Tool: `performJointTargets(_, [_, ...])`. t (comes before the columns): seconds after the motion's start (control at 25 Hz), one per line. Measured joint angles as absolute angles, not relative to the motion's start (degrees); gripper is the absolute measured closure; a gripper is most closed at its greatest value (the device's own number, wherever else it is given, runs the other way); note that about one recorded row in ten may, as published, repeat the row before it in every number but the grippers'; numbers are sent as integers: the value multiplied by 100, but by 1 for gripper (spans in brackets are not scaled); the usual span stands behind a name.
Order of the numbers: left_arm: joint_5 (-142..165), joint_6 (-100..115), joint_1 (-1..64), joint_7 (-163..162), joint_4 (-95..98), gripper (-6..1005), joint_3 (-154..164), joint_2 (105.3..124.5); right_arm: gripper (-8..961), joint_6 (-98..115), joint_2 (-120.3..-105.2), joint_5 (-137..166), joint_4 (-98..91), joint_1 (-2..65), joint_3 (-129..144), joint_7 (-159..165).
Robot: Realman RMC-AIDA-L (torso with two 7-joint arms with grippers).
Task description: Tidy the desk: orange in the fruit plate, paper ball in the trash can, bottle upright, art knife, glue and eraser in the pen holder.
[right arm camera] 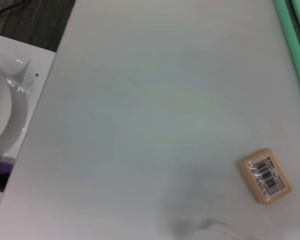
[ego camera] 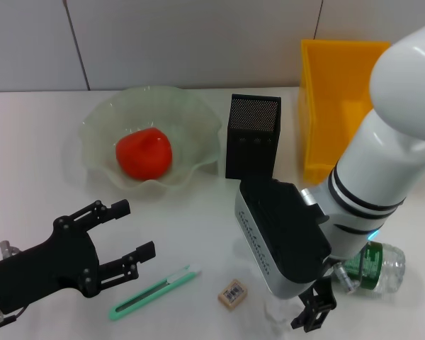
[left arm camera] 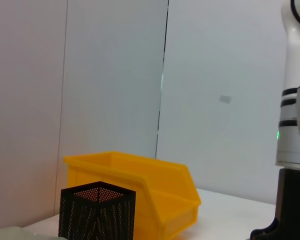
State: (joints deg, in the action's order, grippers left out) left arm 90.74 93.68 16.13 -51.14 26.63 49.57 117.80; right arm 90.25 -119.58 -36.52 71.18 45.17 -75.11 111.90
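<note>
Head view gives us the whole desk (ego camera: 28, 142): our left gripper (ego camera: 131, 230) hovers low at the near left with its fingers spread wide and nothing between them, just beside the green art knife (ego camera: 154, 292) lying flat on the white surface. Our right gripper (ego camera: 314, 312) hangs at the near right edge, close to the tan eraser (ego camera: 232, 293); whether its fingers are parted or closed we cannot tell. Behind our right arm the bottle (ego camera: 375, 266) lies on its side with its green label showing. The orange (ego camera: 143, 153) sits in the clear wavy fruit plate (ego camera: 99, 120) at the far left, the black mesh pen holder (ego camera: 253, 136) stands just beside that plate, and the yellow trash can (ego camera: 326, 106) stands further right. We see the eraser (right arm camera: 265, 175) and the art knife (right arm camera: 291, 55) again in our right wrist view.
</note>
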Motion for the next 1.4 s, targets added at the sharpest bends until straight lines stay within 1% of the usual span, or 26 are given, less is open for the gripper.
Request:
performJointTargets(0.16, [9053, 9371, 1622, -5115, 2663, 189, 4957, 11773, 188, 9014, -11958, -3714, 7103, 4533, -7546, 11226])
performJointTargets(0.56, [9046, 9377, 1642, -5104, 2681, 189, 4957, 11768, 386, 9088, -11942, -3727, 7197, 4529, -7767, 11413])
performJointTargets(0.76, [9038, 9389, 1650, -5096, 2685, 189, 4957, 11771, 459, 9310, -11939, -3783, 7462, 4592, -8346, 11570])
performJointTargets(1.0, [9034, 9463, 1653, -5087, 2745, 189, 4957, 11781, 459, 9665, -11915, -3731, 7662, 4844, -9863, 11855])
performJointTargets(1.4, [9034, 9569, 1669, -5060, 2753, 189, 4957, 11782, 460, 9551, -11852, -3150, 8002, 4873, -11824, 12008])
